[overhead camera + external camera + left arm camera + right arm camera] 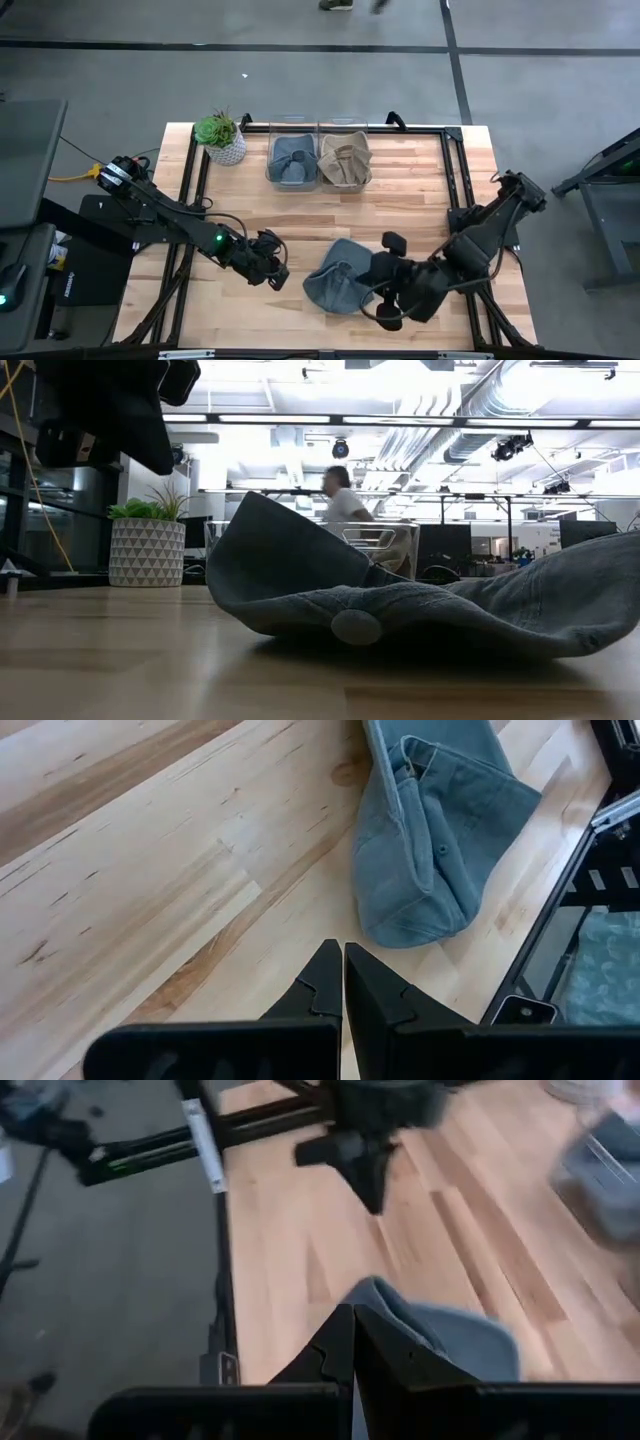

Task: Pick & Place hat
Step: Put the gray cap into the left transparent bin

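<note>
A blue-grey hat (338,280) lies crumpled on the wooden table (420,215), toward its near edge and a little right of the middle. In the low view the hat (400,610) rests flat on the wood, one flap standing up on its left side and a small round button showing at its front.

The left gripper (272,270) hangs low over the table just left of the hat, apart from it; its fingers (325,985) are pressed together and hold nothing. The right gripper (385,290) is raised high over the hat's right edge, its fingers (340,1345) also closed together and empty; they do not touch the cloth.

At the far side of the table stand two clear bins (293,150), the left one holding a blue-grey hat (292,160) and the right one a tan hat (345,160). A potted plant (222,138) stands left of them. A person (345,500) shows in the room beyond.
</note>
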Controlling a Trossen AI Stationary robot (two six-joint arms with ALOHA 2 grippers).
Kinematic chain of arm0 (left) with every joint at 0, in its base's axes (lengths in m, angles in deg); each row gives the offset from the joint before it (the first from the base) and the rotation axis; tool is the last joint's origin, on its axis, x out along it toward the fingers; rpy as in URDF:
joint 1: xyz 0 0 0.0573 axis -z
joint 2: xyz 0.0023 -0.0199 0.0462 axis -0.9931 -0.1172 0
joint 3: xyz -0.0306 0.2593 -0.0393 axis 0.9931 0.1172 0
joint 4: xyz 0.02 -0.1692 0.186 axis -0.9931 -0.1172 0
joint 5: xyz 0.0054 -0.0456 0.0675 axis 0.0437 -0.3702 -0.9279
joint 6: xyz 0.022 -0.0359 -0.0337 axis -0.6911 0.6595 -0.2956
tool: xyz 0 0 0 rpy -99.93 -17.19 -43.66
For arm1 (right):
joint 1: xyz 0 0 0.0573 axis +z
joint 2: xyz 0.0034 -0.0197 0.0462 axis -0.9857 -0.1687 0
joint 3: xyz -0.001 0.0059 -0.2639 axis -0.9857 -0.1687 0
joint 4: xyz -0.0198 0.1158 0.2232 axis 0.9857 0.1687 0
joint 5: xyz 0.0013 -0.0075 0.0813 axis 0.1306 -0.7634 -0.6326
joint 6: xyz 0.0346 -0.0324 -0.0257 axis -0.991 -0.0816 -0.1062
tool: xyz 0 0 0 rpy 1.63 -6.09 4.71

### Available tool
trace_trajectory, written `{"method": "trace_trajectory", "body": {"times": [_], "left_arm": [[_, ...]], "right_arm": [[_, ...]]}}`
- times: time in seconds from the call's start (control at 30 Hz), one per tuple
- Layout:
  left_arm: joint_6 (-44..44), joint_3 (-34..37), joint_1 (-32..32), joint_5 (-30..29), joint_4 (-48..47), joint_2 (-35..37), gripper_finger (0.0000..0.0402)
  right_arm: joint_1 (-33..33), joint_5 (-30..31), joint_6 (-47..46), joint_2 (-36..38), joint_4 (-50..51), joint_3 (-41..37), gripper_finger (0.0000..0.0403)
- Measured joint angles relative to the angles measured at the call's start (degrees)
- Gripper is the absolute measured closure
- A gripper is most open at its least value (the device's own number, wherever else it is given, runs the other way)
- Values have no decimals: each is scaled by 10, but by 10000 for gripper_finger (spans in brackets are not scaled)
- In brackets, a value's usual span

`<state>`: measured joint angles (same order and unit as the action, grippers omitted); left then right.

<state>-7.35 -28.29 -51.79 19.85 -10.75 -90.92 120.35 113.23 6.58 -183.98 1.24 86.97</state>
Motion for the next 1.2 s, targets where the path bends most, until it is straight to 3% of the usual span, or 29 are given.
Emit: {"method": "trace_trajectory", "body": {"times": [0.2, 0.37, 0.5, 0.6, 0.73, 0.83, 1.2], "left_arm": [[-7, 0, 0, 0, 19, 0, 402], [-22, 0, 0, 6, 36, 0, 402], [-23, 0, 0, 11, 37, 0, 402], [-23, 0, 0, 22, 42, 0, 402], [-26, 0, 0, 31, 66, 0, 402], [-27, 0, 0, 31, 69, 0, 402], [-64, 0, 0, 17, 74, -1, 400]], "right_arm": [[-21, -101, 88, 2, -56, -5, 403], [-48, -214, 134, 36, -305, -161, 403], [-66, -214, 112, 86, -515, -333, 403], [-64, -160, 96, 124, -614, -437, 403], [-42, -75, 71, 177, -618, -521, 403], [-25, -45, 50, 217, -597, -564, 403], [-6, -104, -7, 330, -460, -646, 402]]}}
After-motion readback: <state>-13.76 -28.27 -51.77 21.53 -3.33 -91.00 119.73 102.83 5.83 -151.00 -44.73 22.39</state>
